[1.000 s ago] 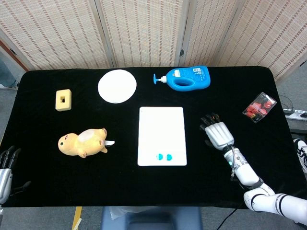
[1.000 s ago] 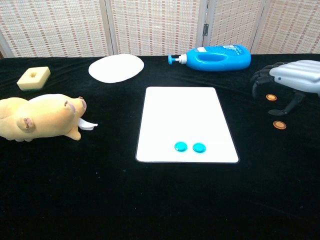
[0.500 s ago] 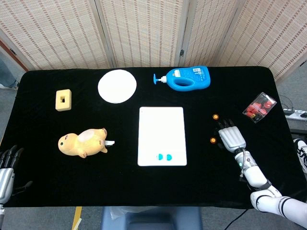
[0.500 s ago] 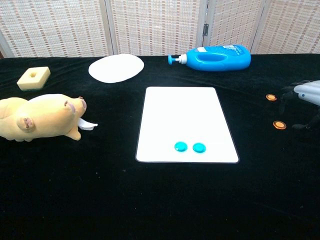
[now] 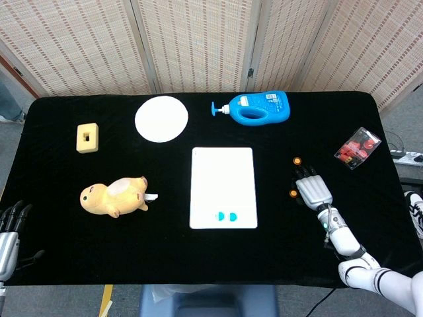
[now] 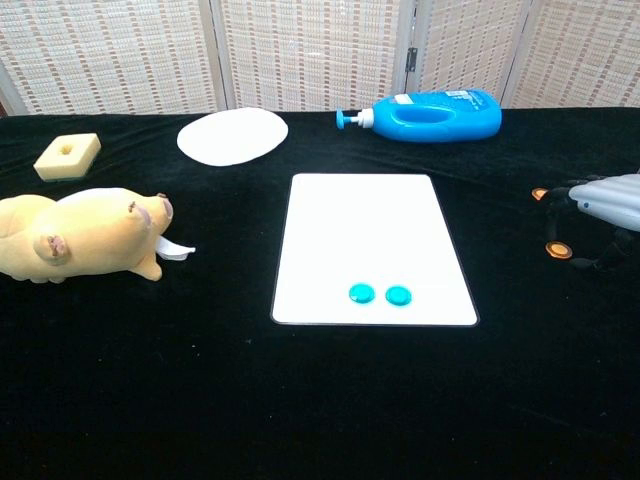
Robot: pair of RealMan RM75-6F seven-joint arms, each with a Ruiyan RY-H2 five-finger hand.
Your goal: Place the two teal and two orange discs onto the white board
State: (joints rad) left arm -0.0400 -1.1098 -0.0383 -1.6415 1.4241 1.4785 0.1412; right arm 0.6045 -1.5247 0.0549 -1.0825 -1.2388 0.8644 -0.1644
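Right hand flat and palm-down over the desk toward its right edge, fingers spread, nothing held; fingertips just beside the farther orange disc, thumb tip near the nearer one in the chest view, probably lined up for a pinch. Farther orange disc just beyond the fingertips, bare on the black cloth. Left hand idle at the near left corner, fingers loosely apart, empty.

Near to far: two teal discs side by side on the white board, close to its near edge, so that half of the job looks finished. Both orange ones off the board to its right, apart from its edge; only bare cloth between them and the board, a short open path leftward. Most of the board's far part bare, plenty of landing space.

Plush pig to the board's left, well clear of that path. Farther back: yellow sponge block toward the left edge, white round pad, blue pump bottle lying on its side near the far edge. Clear packet with red pieces toward the right edge, beyond the hand, worth avoiding on any outward swing.
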